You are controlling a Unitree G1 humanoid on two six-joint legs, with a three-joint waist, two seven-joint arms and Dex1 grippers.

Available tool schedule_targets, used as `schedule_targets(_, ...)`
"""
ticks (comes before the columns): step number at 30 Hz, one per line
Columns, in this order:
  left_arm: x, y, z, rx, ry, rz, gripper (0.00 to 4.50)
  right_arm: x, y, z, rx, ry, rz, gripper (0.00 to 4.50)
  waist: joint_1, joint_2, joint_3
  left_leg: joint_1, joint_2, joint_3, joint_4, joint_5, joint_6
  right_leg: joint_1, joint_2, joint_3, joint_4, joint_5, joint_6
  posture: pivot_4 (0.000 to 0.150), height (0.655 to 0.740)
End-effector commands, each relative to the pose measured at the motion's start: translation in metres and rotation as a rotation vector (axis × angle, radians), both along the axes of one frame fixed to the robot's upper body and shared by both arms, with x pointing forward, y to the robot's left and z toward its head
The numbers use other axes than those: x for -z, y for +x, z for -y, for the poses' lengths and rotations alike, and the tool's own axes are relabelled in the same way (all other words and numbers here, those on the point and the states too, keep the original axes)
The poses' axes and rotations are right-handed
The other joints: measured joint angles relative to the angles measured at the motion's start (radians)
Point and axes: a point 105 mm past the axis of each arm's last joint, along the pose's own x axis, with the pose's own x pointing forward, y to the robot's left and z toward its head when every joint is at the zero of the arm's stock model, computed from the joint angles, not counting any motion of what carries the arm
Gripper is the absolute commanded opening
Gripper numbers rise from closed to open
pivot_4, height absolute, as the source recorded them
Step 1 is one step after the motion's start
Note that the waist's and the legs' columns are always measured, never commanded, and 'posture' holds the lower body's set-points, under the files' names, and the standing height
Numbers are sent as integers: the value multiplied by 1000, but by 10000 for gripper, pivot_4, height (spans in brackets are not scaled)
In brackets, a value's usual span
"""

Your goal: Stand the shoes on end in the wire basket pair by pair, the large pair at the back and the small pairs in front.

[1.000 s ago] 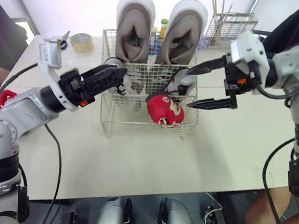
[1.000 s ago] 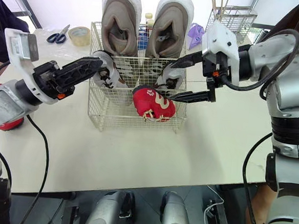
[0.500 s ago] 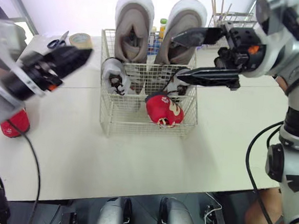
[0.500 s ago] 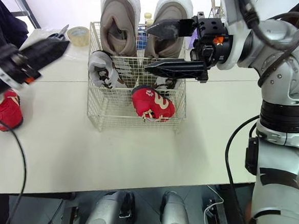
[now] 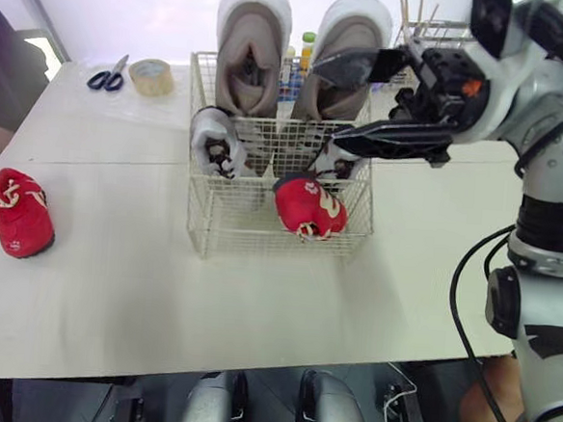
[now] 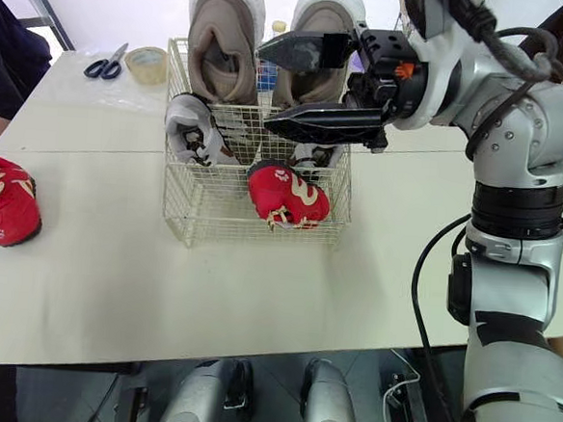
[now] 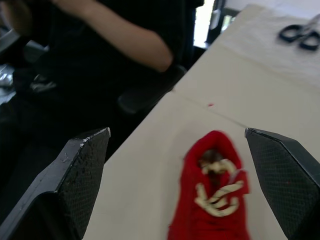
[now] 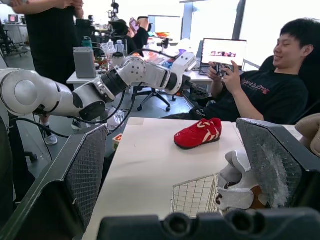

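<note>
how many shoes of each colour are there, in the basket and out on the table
large grey shoes: 2
small white shoes: 2
small red shoes: 2
total: 6

Large pair [image 5: 252,54] behind small shoes [image 5: 308,205] in basket [image 5: 222,228], lone shoe [image 5: 18,214] left on table [image 5: 160,289]
</note>
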Motion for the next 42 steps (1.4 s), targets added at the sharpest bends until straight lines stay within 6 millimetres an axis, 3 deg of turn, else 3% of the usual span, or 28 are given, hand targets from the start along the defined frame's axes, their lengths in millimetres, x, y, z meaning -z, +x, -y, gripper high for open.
schedule_targets(1,0,-1,-18,-27,1,24,45000,-6,-7,3,4,19,39,44463,-1,0,0,0,0,0,0,0,0,-1,0,0,0,0,0,1500,7400)
schedule_targets(4,13,6,-27,-18,-30,9,45000,-6,-7,3,15,17,39,44463,-1,0,0,-2,0,1,0,0,-1,-3,0,0,1,1,-1,1500,7400)
schedule_targets(8,36,25,-24,62,-85,-36,45000,-5,-9,5,37,14,39,44463,-3,-1,0,-3,1,4,0,0,-1,-6,0,0,2,1,-1,1500,7400)
schedule_targets(13,52,38,-18,118,-112,-66,45000,-4,-10,7,62,12,40,44463,-4,-1,-1,-3,1,9,0,1,0,-7,0,0,2,1,-1,1500,7400)
schedule_targets(20,83,33,-25,65,-150,-147,45000,-3,-9,10,95,0,51,44463,-7,-1,-1,-3,2,12,0,2,3,-8,0,1,3,1,-1,1500,7400)
schedule_targets(23,90,31,-27,65,-157,-164,36177,-3,-8,10,104,-2,55,45000,-9,-1,-1,-3,2,13,1,2,3,-8,0,1,3,1,-1,1500,7400)
schedule_targets(27,92,34,-25,79,-165,-159,17400,-4,-7,11,113,0,60,45000,-11,-1,-1,-2,2,13,1,2,3,-9,0,1,4,1,-1,1500,7400)
schedule_targets(30,80,39,-23,94,-159,-113,1023,-3,-5,11,123,-5,65,45000,-10,-1,-1,-1,2,13,1,2,3,-9,0,1,4,1,-1,1500,7400)
schedule_targets(33,53,50,-18,135,-130,-11,408,-2,-3,12,130,-8,66,45000,-8,-1,-1,-2,2,13,2,2,3,-9,0,1,5,1,-1,1500,7400)
schedule_targets(35,21,61,-7,194,-39,97,408,-2,-2,12,136,-11,69,45000,-4,-3,-1,-2,3,13,3,2,3,-9,0,1,5,1,-1,1500,7400)
schedule_targets(38,-37,69,27,290,94,317,408,-3,0,13,139,-9,67,45000,3,-10,0,-3,3,11,4,2,3,-9,0,1,6,1,-1,1500,7400)
schedule_targets(42,-116,59,102,426,259,699,408,-5,5,13,147,-9,62,45000,0,-14,-1,-3,2,9,4,2,4,-7,-2,1,5,2,-1,1500,7400)
